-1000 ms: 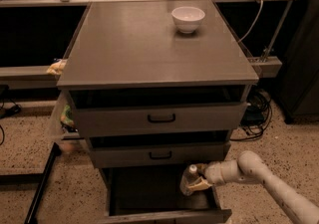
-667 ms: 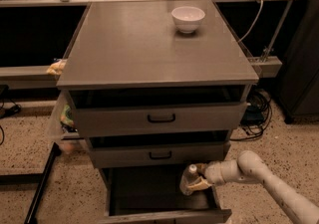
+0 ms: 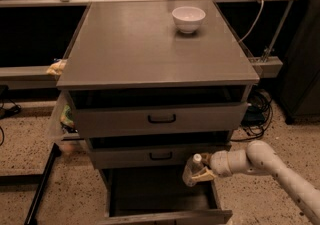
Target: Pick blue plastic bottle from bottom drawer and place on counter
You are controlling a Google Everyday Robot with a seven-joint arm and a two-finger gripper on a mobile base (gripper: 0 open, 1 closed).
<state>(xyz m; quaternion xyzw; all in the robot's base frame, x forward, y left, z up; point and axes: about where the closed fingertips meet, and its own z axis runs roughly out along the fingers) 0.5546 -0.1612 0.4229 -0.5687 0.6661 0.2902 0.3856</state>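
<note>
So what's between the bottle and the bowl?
The claw holds the bottle over the bottom drawer. In the camera view, the middle drawer, the top drawer, then the counter lie between it and the bowl.

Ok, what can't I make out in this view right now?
Camera view:
- Bottom drawer inside: too dark; its front is cut by the lower edge.
- Bottle label: too small, partly behind the gripper holding it above that drawer.
- Top drawer contents: shadowed under the counter.
- Arm: runs off the right edge.
</note>
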